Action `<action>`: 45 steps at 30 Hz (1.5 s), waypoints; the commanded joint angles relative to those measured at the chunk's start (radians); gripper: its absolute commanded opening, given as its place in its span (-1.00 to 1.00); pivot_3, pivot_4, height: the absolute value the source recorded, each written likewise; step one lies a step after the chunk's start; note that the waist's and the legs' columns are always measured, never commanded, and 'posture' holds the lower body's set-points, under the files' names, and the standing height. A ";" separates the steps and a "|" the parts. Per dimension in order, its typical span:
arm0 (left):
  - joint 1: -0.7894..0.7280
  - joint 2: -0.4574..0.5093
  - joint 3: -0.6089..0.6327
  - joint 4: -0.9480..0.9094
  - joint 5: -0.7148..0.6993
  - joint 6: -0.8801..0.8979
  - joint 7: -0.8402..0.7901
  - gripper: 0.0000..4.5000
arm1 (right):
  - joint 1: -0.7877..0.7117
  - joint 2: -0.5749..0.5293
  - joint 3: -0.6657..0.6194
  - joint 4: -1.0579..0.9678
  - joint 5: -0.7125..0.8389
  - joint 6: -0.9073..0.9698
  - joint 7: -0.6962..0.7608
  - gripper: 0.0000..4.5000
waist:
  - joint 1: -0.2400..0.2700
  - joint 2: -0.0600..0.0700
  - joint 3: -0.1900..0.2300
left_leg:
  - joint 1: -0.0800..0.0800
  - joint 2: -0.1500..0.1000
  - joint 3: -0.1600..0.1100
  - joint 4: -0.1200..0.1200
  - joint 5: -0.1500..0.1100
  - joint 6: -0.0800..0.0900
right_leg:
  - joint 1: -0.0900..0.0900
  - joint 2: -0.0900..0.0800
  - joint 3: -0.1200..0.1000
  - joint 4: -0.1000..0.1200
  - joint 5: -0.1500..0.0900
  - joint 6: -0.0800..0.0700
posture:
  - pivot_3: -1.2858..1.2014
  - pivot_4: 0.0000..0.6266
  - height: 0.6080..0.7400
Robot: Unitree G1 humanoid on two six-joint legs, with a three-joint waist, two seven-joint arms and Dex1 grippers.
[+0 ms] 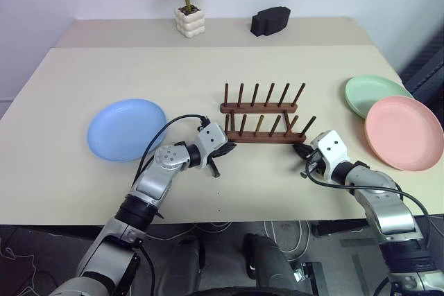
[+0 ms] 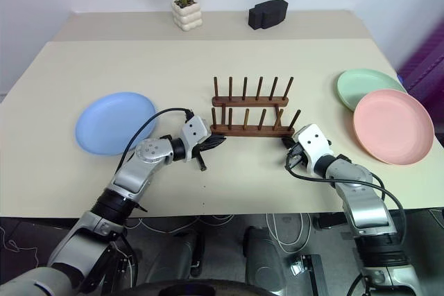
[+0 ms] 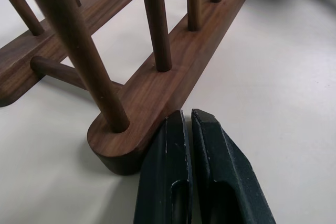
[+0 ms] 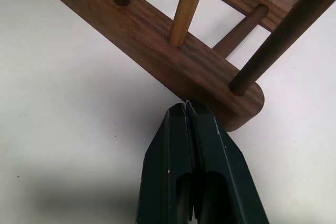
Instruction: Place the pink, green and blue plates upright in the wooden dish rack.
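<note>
The wooden dish rack stands mid-table with nothing between its pegs. My left gripper is shut, its tips against the left end of the rack's near rail. At the rail's right end my right gripper is also shut, with its tips touching the wood. Neither gripper holds anything. The blue plate lies flat to the left of the rack. To the right lies the green plate, and the pink plate rests over its near edge.
A potted plant and a black object stand at the back of the table. Bare tabletop lies between the rack and the front edge.
</note>
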 commanded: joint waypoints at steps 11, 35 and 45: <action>0.098 0.083 0.059 -0.206 -0.184 0.061 -0.217 -0.93 | 0.078 -0.162 -0.206 -0.164 0.123 0.147 0.098 -0.24 | 0.004 0.002 0.001 | -0.002 0.000 0.000 -0.001 0.000 0.000 | -0.002 -0.001 0.000 0.000 0.000 -0.001 | 0.03 -0.52 0.94; 0.115 0.038 0.012 -0.305 -0.249 0.133 -0.291 -0.93 | 0.049 -0.202 -0.236 0.093 -0.086 0.193 -0.155 0.16 | -0.003 0.002 0.001 | -0.002 -0.001 0.001 -0.001 0.000 0.000 | -0.002 0.000 0.000 0.000 0.000 0.000 | 0.03 -0.52 0.94; 0.111 0.039 0.005 -0.290 -0.241 0.119 -0.299 -0.93 | 0.099 -0.230 -0.243 -0.021 -0.116 0.214 -0.147 -0.98 | 0.002 0.001 0.001 | -0.002 -0.001 0.000 0.000 0.000 0.000 | -0.002 0.000 0.000 -0.001 -0.001 0.000 | 0.03 -0.52 0.94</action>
